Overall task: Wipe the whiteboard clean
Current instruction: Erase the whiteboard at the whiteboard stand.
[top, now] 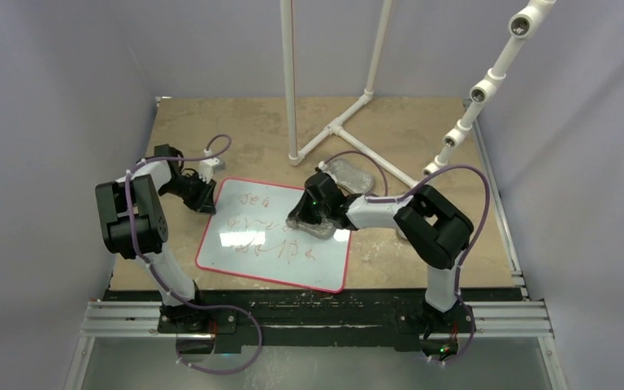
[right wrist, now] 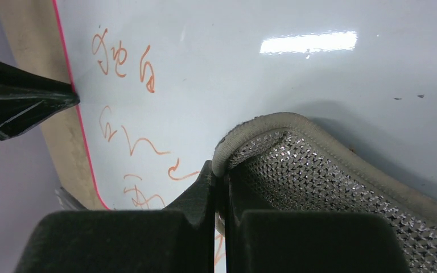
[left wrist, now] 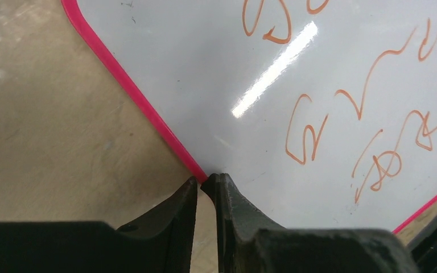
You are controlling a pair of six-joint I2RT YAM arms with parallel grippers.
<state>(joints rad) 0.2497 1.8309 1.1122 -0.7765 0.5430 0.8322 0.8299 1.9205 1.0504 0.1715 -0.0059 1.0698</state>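
Observation:
The whiteboard (top: 325, 264), glossy white with a thin red rim, lies flat on the tan table. Red scribbles (top: 253, 231) cover its left and middle part. My left gripper (top: 205, 197) is at the board's far left edge. In the left wrist view its jaws (left wrist: 206, 182) stand nearly together with the red rim (left wrist: 148, 111) running in between them. My right gripper (top: 315, 213) is over the board's far right part. It is shut on the edge of a silvery-grey oval pad (right wrist: 330, 176), which rests on the white surface (right wrist: 233, 74).
A second silvery pad (top: 351, 175) lies on the table just behind the board. A white pipe frame (top: 333, 130) stands at the back and a jointed white pipe (top: 479, 89) at the right. Metal rails (top: 317, 313) run along the near edge.

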